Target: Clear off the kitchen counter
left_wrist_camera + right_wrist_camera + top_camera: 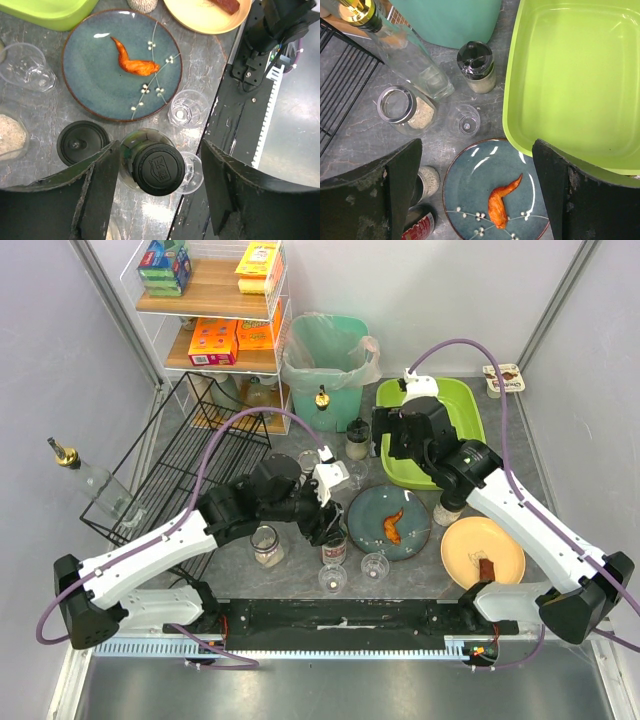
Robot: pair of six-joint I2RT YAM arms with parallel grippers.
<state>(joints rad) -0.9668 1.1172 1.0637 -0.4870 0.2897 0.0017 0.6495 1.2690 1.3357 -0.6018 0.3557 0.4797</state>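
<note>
Frankly, you've barely begun: the mottled dark-grey stone table point(300, 575), spread wide under everything, is crowded, and the lime-green plastic tub point(570, 65) near its far edge is empty. Your left hand point(160, 142) straddles a black-capped glass bottle point(158, 169), not yet closed on it; your right hand point(476, 145) hangs open.

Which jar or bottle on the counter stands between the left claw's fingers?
The bottle with the embossed black cap, centred in the open left claw; the black-lidded jar beside it stands outside the claw.
</note>
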